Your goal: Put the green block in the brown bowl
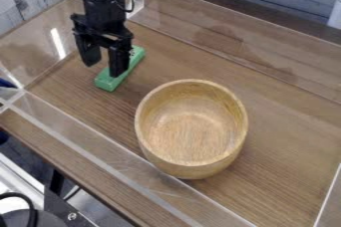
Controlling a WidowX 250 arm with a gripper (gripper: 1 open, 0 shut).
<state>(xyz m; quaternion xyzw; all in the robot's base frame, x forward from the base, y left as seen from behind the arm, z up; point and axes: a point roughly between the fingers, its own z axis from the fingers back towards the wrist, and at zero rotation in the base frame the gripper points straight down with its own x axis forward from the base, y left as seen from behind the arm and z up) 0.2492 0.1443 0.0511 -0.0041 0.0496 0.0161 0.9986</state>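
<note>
One green block (119,70) on the tabletop (280,82), right under the wide-open, empty fingers (103,56); one brown bowl (192,127) well apart, lower right.

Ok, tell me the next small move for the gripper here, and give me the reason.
Probably close the jaws on the green block. The gripper points straight down with its jaws open, low over the block's middle, and the block lies flat on the table, left of the brown bowl, which is empty. Whether the fingers fully straddle the block is hard to tell, so close gently.
</note>
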